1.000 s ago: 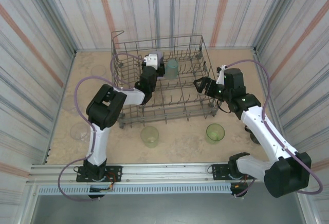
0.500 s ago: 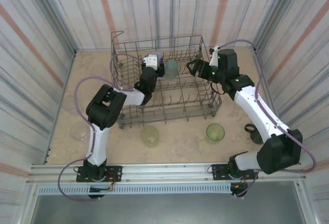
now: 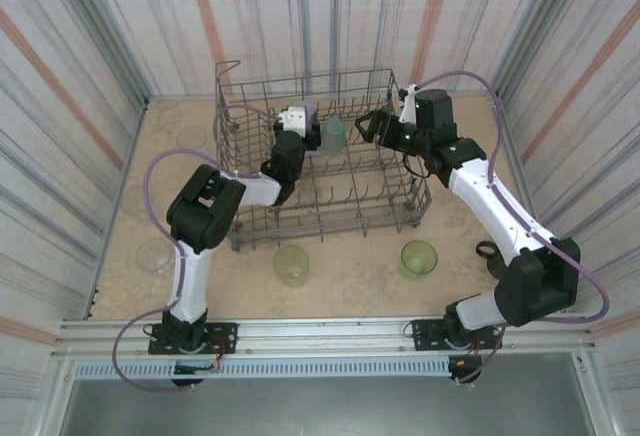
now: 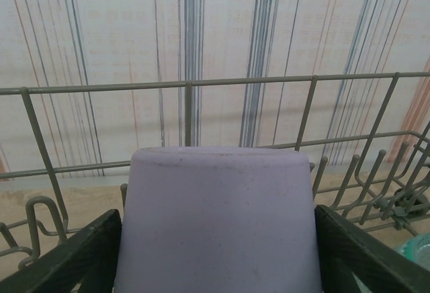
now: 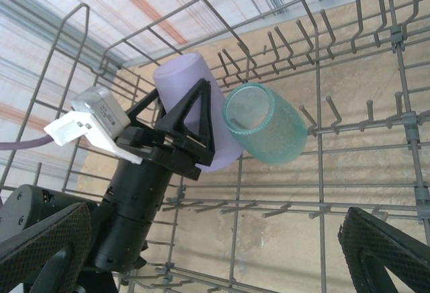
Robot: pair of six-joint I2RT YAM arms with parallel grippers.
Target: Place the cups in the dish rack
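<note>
Top: dish rack (image 3: pixel 320 228) mid tabletop (image 3: pixel 120 206). Left pincer (image 3: pixel 300 124) inside its far row, teal cup (image 3: pixel 334 134) just beside. Right pincer (image 3: pixel 368 126) above the rack's far right side. Yellow-green cup (image 3: pixel 291 264) on the tabletop in front.
Left wrist: lavender cup (image 4: pixel 218 219) between the fingers (image 4: pixel 74 256), in the rack; clamped or loose, can't tell.
Right wrist: right pincer's jaws wide apart, empty. Lavender and teal cups side by side on the tines.

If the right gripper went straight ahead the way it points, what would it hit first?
Probably the teal cup in the rack, almost dead ahead of the open right gripper; the lavender cup sits just beside it. Depth is uncertain.
</note>
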